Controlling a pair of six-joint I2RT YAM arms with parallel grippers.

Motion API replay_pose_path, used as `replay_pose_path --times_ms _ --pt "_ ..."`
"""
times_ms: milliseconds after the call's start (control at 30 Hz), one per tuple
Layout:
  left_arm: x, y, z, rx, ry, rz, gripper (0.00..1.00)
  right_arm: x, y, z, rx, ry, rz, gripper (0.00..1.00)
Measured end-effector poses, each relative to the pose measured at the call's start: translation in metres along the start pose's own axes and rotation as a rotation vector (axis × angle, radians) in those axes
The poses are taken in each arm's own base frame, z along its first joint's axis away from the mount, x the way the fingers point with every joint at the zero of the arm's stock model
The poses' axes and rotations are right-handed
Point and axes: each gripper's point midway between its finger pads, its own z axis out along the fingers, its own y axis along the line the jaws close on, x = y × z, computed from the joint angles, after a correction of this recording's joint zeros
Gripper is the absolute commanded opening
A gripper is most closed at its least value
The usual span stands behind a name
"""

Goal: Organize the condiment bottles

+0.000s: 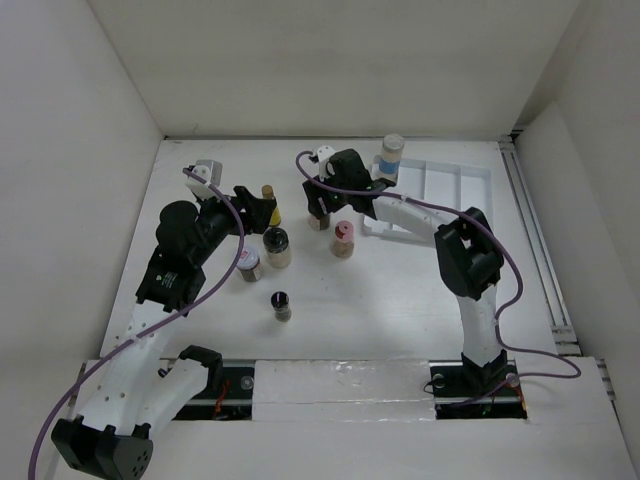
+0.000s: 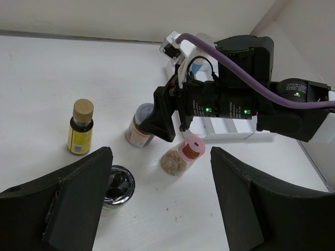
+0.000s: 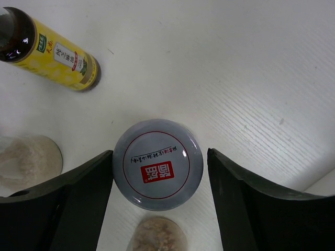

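Straddling a red-stamped grey-lidded jar point(image 3: 157, 164), right end effector point(image 3: 159, 157) gapes; left end effector point(image 2: 161, 157) too.

the white table point(image 1: 400, 300) carries a white divided tray point(image 1: 455, 185) at far right. left of it stand a pink shaker point(image 1: 343, 239), a grey-lidded jar point(image 3: 157, 164), a slim yellow bottle point(image 1: 270, 205), a cream-filled jar point(image 1: 277, 248), a silver-lidded jar point(image 1: 249, 265) and, nearer, a small black-capped bottle point(image 1: 282, 306).

grey-lidded jar point(image 3: 158, 163): upright | yellow bottle point(image 2: 80, 128): upright | pink shaker point(image 1: 343, 238): seemingly upright
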Motion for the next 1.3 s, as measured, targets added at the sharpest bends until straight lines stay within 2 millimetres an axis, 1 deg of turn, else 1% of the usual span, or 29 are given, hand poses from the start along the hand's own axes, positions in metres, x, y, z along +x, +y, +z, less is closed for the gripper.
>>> replay_pose_path --times_ms 33,100,133,200,233,367,433,500,567,633,700,767,833,867,900,967,1033,1200,1300 --pt "0.000 0.000 0.000 0.000 0.000 0.000 0.71 0.000 0.000 0.000 0.000 0.000 0.000 0.72" --pt "0.000 0.000 0.000 0.000 0.000 0.000 0.71 0.000 0.000 0.000 0.000 0.000 -0.001 0.61" --pt "0.000 0.000 0.000 0.000 0.000 0.000 0.71 0.000 0.000 0.000 0.000 0.000 0.000 0.61" --pt "0.000 0.000 0.000 0.000 0.000 0.000 0.71 0.000 0.000 0.000 0.000 0.000 0.000 0.47" --pt "0.000 0.000 0.000 0.000 0.000 0.000 0.71 0.000 0.000 0.000 0.000 0.000 0.000 0.43" --pt "0.000 0.000 0.000 0.000 0.000 0.000 0.71 -0.001 0.001 0.000 -0.008 -0.004 0.000 0.42" --pt "0.000 0.000 0.000 0.000 0.000 0.000 0.71 -0.003 0.000 -0.003 -0.013 -0.008 0.006 0.43" --pt "0.000 0.000 0.000 -0.001 0.000 0.000 0.71 -0.013 -0.001 -0.012 -0.025 -0.034 0.011 0.43" --pt "0.000 0.000 0.000 -0.001 0.000 0.000 0.71 -0.030 -0.009 -0.028 -0.029 -0.075 0.023 0.43" --pt "0.000 0.000 0.000 -0.001 0.000 0.000 0.71 -0.054 -0.023 -0.051 -0.017 -0.138 0.037 0.43" --pt "0.000 0.000 0.000 -0.001 0.000 0.000 0.71 -0.084 -0.045 -0.078 0.017 -0.231 0.047 0.43" --pt "0.000 0.000 0.000 -0.001 -0.001 0.000 0.71 -0.108 -0.073 -0.110 0.072 -0.320 0.058 0.43" --pt "0.000 0.000 0.000 0.000 -0.002 0.000 0.71 -0.122 -0.101 -0.136 0.139 -0.389 0.073 0.43" --pt "-0.001 0.000 -0.001 0.000 -0.002 0.000 0.71 -0.123 -0.113 -0.144 0.168 -0.407 0.080 0.43" --pt "0.000 0.000 -0.001 0.001 -0.002 0.000 0.71 -0.122 -0.123 -0.149 0.193 -0.417 0.089 0.43" --pt "0.000 0.000 0.000 0.001 -0.002 0.000 0.71 -0.112 -0.139 -0.148 0.225 -0.402 0.108 0.43" --pt "0.000 0.000 0.000 0.001 -0.002 0.000 0.71 -0.096 -0.147 -0.138 0.238 -0.362 0.126 0.43" --pt "0.000 0.000 0.000 0.000 -0.001 0.000 0.71 -0.050 -0.155 -0.107 0.236 -0.241 0.170 0.43" --pt "0.000 0.000 0.000 0.000 0.000 0.000 0.71 -0.033 -0.162 -0.094 0.242 -0.197 0.189 0.43"
